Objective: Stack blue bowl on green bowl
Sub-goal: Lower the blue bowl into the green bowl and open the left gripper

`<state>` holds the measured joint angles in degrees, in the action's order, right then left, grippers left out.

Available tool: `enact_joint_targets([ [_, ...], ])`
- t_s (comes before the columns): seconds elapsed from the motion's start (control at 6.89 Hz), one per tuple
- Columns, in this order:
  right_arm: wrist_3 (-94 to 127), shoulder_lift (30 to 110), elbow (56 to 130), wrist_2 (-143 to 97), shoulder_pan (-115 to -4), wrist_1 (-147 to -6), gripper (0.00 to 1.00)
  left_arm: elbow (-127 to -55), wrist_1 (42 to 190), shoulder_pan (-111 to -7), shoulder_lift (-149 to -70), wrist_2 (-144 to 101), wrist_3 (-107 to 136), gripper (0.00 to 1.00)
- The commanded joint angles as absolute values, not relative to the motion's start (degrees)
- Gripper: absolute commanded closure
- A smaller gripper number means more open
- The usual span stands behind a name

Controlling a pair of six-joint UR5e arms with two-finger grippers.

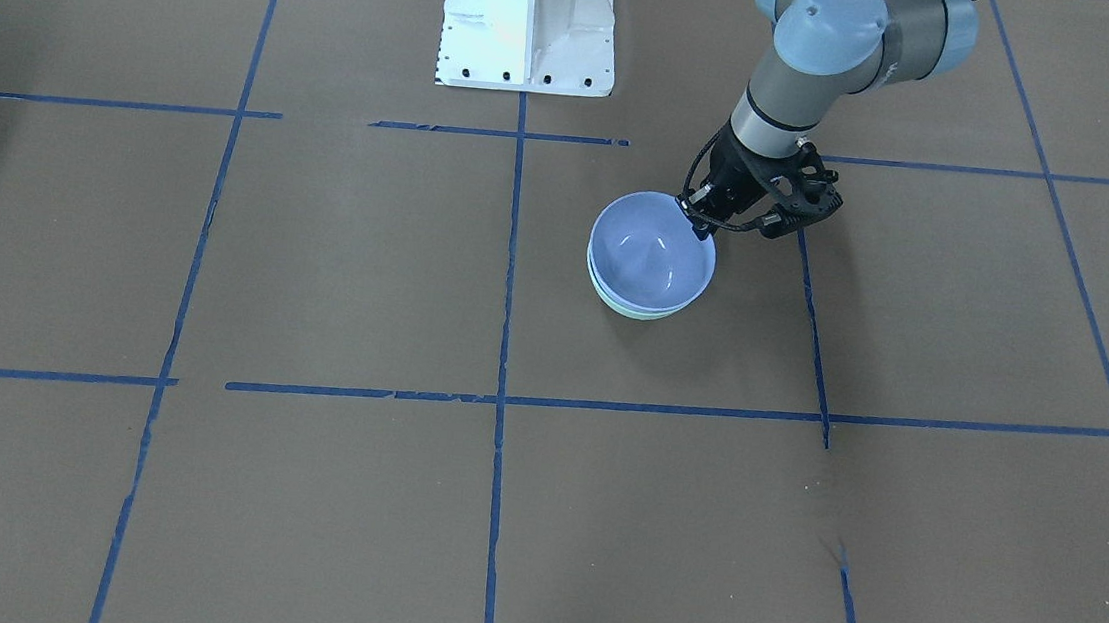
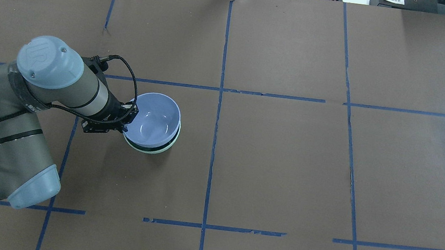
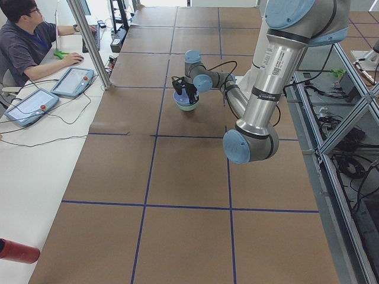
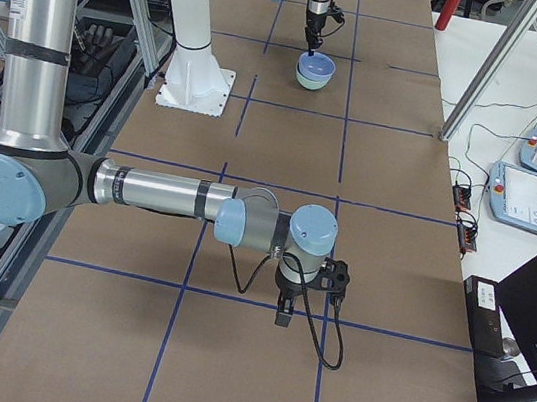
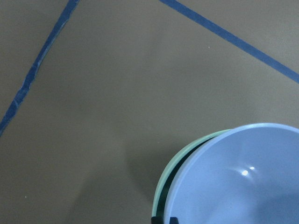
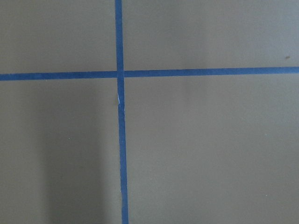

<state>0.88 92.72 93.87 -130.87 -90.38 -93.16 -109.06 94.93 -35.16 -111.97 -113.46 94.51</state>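
The blue bowl (image 1: 650,250) sits nested inside the green bowl (image 1: 640,311) near the table's middle. Only the green bowl's rim shows under it, as in the overhead view (image 2: 152,149). My left gripper (image 1: 700,226) is at the blue bowl's rim on the robot side and is shut on it; in the overhead view it (image 2: 127,120) meets the blue bowl (image 2: 153,121) at its left edge. The left wrist view shows the blue bowl (image 5: 243,182) slightly off-centre in the green bowl (image 5: 180,161), with a dark gap between the rims. My right gripper (image 4: 282,316) hangs low over the table far from the bowls; I cannot tell its state.
The table is covered in brown paper with a grid of blue tape lines (image 1: 509,277). The white robot base (image 1: 530,18) stands at the table's edge. An operator (image 3: 26,41) sits at a side desk with tablets.
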Motion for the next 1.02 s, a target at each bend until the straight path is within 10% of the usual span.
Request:
enact_joint_targets([
  [0.0,0.9,92.6,93.9,-130.9,-90.4,-93.2,0.00,-108.0,95.1,-34.7,-111.8,-113.5,94.3,0.82],
  [0.15,1.0,92.7,93.9,-130.9,-90.4,-93.2,0.00,-108.1,95.5,-34.7,-111.5,-113.4,94.1,0.72],
  [0.44,0.9,92.7,93.9,-130.9,-90.4,-93.2,0.00,-109.0,95.9,-34.8,-111.3,-113.4,94.3,0.00],
  [0.87,0.9,92.7,93.9,-130.9,-90.4,-93.2,0.00,-117.3,98.3,-38.8,-104.9,-117.5,81.9,0.00],
])
